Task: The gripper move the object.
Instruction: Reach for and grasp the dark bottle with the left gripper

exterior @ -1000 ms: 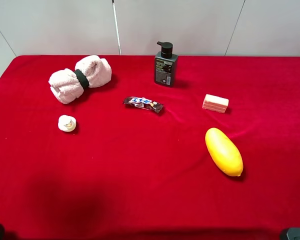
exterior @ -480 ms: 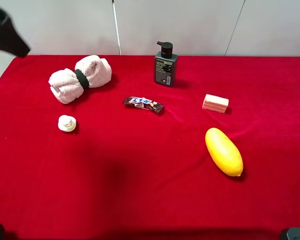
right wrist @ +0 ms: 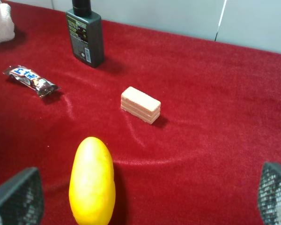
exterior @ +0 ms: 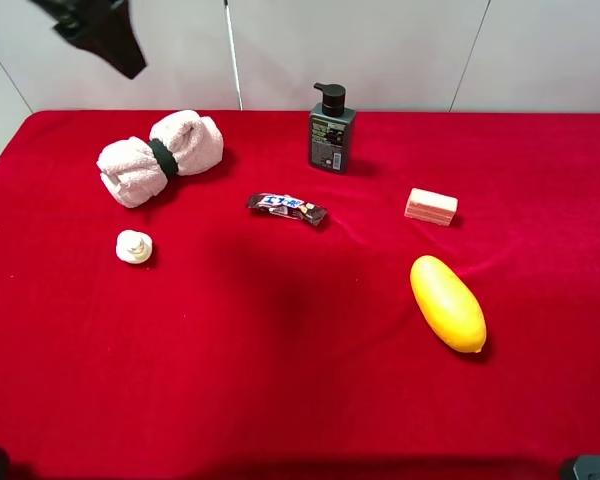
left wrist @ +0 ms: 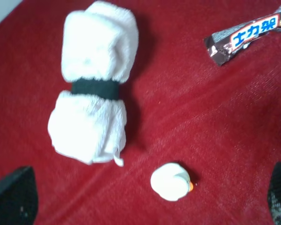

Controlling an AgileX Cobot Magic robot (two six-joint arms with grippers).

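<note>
The dark grey-green pump bottle [exterior: 331, 130] stands upright at the back middle of the red cloth; it also shows in the right wrist view [right wrist: 85, 35]. It is out of the left wrist view. A black part of my left arm [exterior: 95, 30] hangs high at the top left, far from the bottle. My left gripper [left wrist: 145, 201] is open and empty, high above the towel roll and the small white item. My right gripper [right wrist: 145, 199] is open and empty, low at the front right, well short of the bottle.
A rolled white towel with a black band [exterior: 161, 157] lies back left, with a small white capped item [exterior: 134, 246] in front of it. A candy bar [exterior: 287, 208] lies in front of the bottle. A pink block [exterior: 431, 206] and a yellow mango [exterior: 447, 302] lie to the right.
My left arm has come into the top left of the exterior view and moved right. Its shadow on the cloth has shifted right. The objects have not moved.
</note>
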